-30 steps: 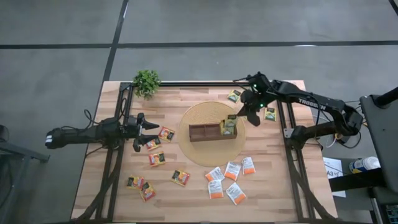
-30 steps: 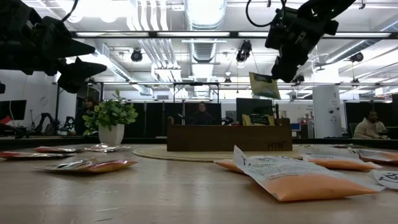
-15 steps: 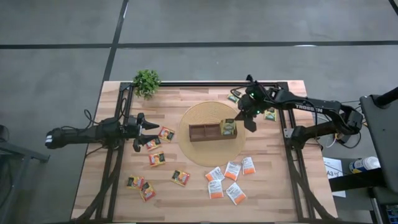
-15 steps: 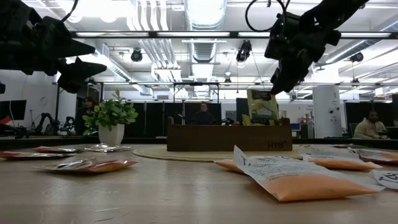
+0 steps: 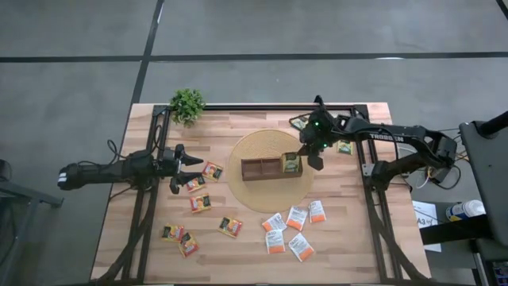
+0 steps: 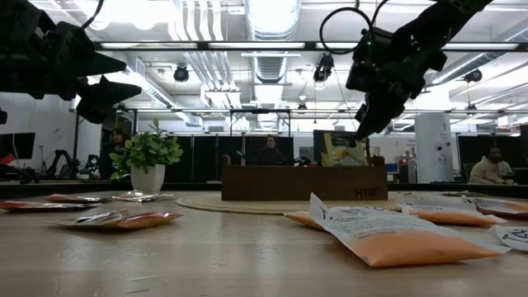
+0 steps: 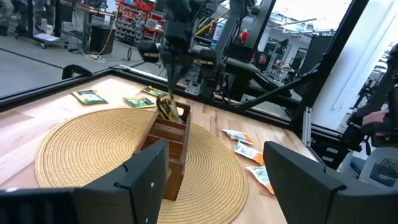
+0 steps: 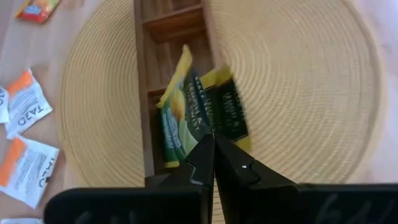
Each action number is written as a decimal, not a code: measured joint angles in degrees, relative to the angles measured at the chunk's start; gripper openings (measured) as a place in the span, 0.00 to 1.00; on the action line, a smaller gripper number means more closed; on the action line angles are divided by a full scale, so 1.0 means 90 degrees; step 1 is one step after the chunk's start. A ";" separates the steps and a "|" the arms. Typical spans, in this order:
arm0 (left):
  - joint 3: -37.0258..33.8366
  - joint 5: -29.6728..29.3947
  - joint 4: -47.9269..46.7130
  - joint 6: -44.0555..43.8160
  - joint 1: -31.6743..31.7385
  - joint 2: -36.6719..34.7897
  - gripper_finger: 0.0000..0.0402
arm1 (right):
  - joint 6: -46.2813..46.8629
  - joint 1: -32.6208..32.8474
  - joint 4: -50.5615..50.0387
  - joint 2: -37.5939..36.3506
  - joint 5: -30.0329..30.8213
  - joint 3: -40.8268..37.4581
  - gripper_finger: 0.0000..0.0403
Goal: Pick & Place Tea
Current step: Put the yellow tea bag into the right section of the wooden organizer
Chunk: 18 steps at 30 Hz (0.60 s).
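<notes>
The long dark-brown divided box (image 5: 262,168) lies on a round woven mat (image 5: 270,197). My right gripper (image 5: 305,156) is over the box's right end, shut on a dark green-yellow tea sachet (image 8: 225,111). Another green-yellow sachet (image 8: 179,121) stands in that end compartment. My left gripper (image 5: 186,168) hovers open over the yellow-red-black sachets (image 5: 200,202) on the table's left side. White-orange sachets (image 5: 290,226) lie flat near the front edge. My right gripper pinches the dark green-yellow sachet between its two fingers at its upper edge (image 8: 214,134). The fingers (image 6: 361,130) come from above, pointing down. The sachet (image 6: 342,150) hangs about upright below them, its lower part sunk behind the box's wall at the right end.
A small potted plant (image 5: 187,104) stands at the far left corner. Three more green-yellow sachets (image 5: 299,122) (image 5: 344,145) lie flat at the far right. Black frame rails run along both table sides. People sit in the room behind the table.
My right gripper has moved down and toward the table's left, staying shut. The sachet it carries was tilted well above the box; it now hangs upright with its lower part down in the box's right end.
</notes>
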 joint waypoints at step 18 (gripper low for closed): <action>0.0002 0.0000 0.0000 0.0000 0.0002 0.0001 0.64 | 0.0267 0.0359 -0.0041 0.0313 0.0794 0.0002 0.02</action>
